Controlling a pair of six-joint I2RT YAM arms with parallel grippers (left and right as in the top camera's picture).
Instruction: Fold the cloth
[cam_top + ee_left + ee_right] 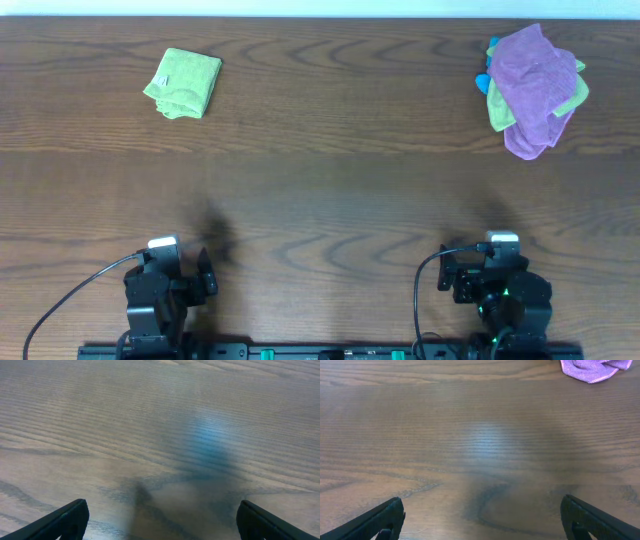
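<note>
The cloth (183,82), light lime-green with a small white tag, lies folded into a compact rectangle at the far left of the wooden table. Both arms sit pulled back at the near edge, far from it. My left gripper (161,519) is open over bare wood, with nothing between its dark fingertips (70,519). My right gripper (481,519) is also open and empty, its fingertips (585,519) wide apart. In the overhead view the left gripper (190,275) and right gripper (478,272) rest near their bases.
A purple cloth (530,88) lies heaped on a duller yellow-green cloth (500,112) at the far right, with something blue (484,80) at their left edge. The purple cloth's edge (592,370) shows at the top of the right wrist view.
</note>
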